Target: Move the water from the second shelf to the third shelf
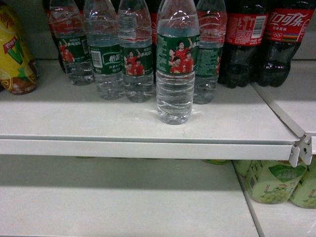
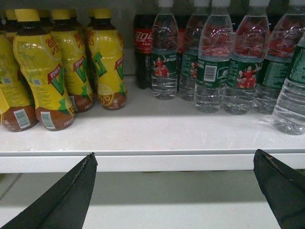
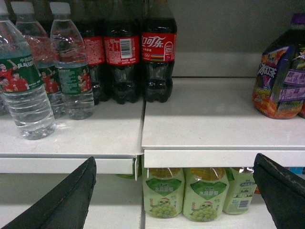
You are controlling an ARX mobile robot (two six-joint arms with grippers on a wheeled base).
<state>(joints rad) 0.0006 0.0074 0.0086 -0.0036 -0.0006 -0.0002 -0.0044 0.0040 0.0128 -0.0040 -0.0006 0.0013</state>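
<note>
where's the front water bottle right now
In the head view the front water bottle stands centre on the upper shelf, ahead of the water row, with cola bottles behind to its right.

No arm or gripper shows in the head view. In the left wrist view, the left gripper sits at the bottom of the frame. Its two dark fingers poke up from the lower left and lower right corners, far apart, holding nothing. In the right wrist view, the right gripper looks the same: two dark fingers spread wide in the bottom corners, with nothing between them.
</note>
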